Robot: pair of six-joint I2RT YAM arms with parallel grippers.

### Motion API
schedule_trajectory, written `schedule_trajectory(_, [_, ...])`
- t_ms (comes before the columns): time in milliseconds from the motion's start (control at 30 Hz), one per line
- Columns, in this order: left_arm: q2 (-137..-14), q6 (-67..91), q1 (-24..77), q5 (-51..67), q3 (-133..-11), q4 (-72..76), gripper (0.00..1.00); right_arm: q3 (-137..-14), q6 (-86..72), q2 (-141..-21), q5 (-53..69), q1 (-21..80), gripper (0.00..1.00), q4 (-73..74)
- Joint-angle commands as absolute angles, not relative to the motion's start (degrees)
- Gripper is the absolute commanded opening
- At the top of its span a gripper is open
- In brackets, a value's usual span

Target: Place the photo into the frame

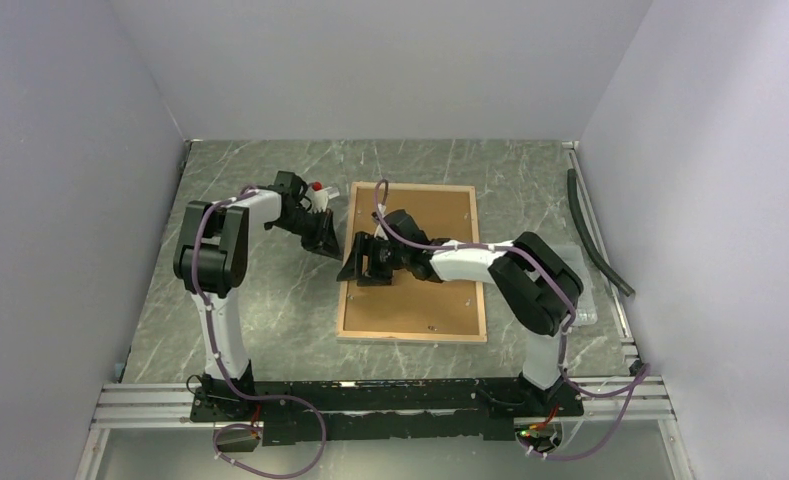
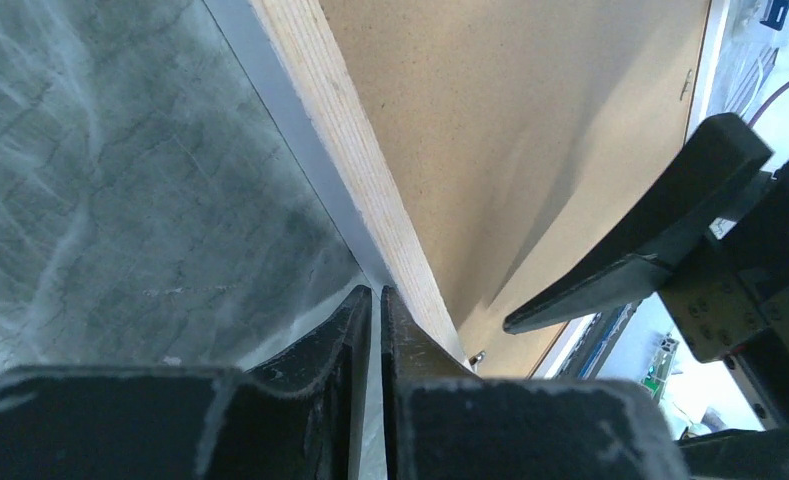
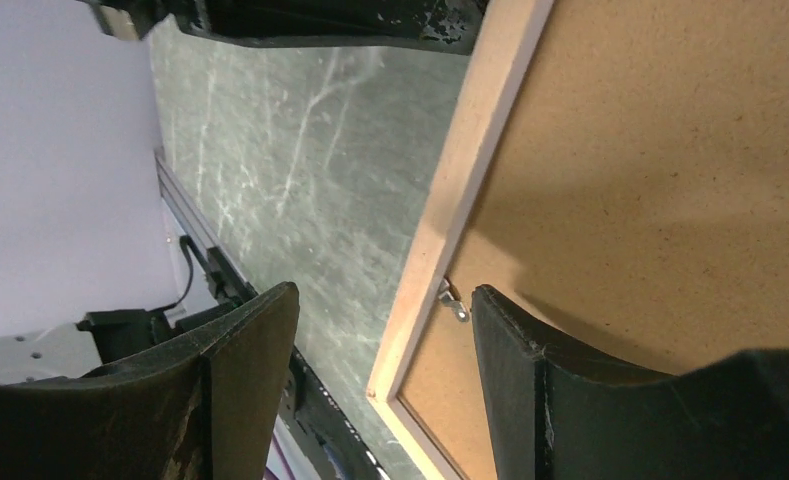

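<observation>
The frame point(image 1: 412, 337) lies face down in the middle of the table, its pale wood back up. A plain brown backing board point(image 1: 435, 215) fills its opening. The photo is hidden. My left gripper point(image 1: 325, 240) is just off the frame's left rim. In the left wrist view its jaws point(image 2: 376, 292) stand almost together, with only a thin slit and the tips against the rim point(image 2: 340, 120). My right gripper point(image 1: 360, 265) is open and straddles the same rim point(image 3: 470, 150). One finger is over the table and the other over the board point(image 3: 650, 150), beside a small metal tab point(image 3: 455, 303).
A black hose point(image 1: 595, 230) lies along the right wall. A small white object with a red tip point(image 1: 317, 188) sits behind the left gripper. An aluminium rail point(image 1: 370, 395) carries both arm bases at the near edge. Grey walls close in three sides.
</observation>
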State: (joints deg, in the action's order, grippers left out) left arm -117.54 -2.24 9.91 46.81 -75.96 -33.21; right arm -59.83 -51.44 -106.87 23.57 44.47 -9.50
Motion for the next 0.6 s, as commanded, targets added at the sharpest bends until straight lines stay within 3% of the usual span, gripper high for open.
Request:
schedule_trajectory(0, [-118.4, -1.7, 10.7, 48.4, -76.0, -31.9, 0.14, -60.3, -49.4, -108.2, 26.6, 44.9, 0.67, -11.8])
schedule_trajectory(567, [-118.8, -1.2, 11.3, 47.4, -75.7, -31.4, 0.11, -63.0, -49.3, -113.7, 29.6, 46.7, 0.66, -10.8])
